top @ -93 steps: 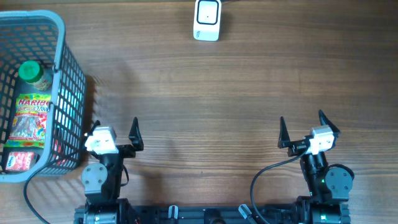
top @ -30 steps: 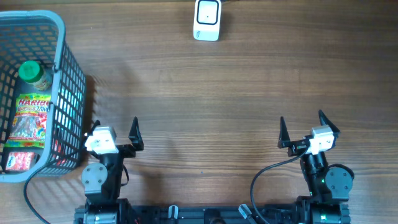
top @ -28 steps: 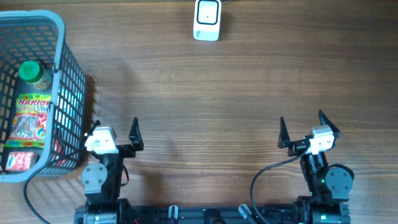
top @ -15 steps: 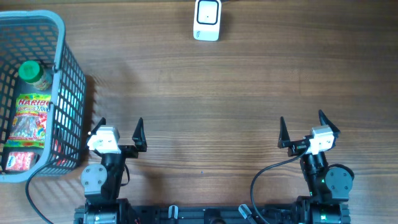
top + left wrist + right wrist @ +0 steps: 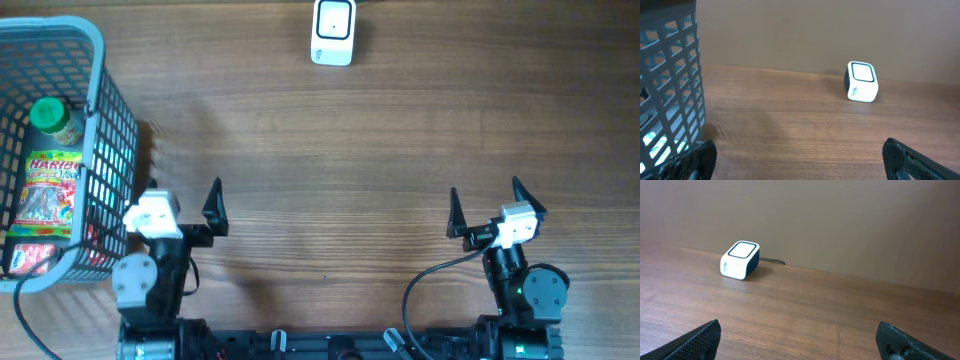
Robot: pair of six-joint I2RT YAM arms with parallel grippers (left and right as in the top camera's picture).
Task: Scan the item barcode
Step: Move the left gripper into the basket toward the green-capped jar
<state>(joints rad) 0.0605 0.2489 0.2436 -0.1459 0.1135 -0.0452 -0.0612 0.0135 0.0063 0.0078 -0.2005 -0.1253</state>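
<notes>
To the immediate left of the left gripper point(image 5: 183, 197) stands the basket point(image 5: 97, 70). It holds the candidate items: a Haribo bag point(image 5: 48, 195), a green-capped bottle point(image 5: 52, 118) and a red packet point(image 5: 28, 258). The left gripper's jaws stand fully apart and hold nothing. The right gripper point(image 5: 485, 190) is likewise spread wide and empty. The scanner point(image 5: 333, 32) sits well ahead of both grippers, roughly between them, with its window facing up.

Step in hand, as judged: take an item from the basket.
- Raise the left gripper above the basket rim before descending; do not approach through the mesh wall.
- Grasp the item by an edge. No barcode is visible yet, so leave the broad faces uncovered.

Legible text: "HARIBO" on the bag. The marking on the scanner's front is too small to read.
</notes>
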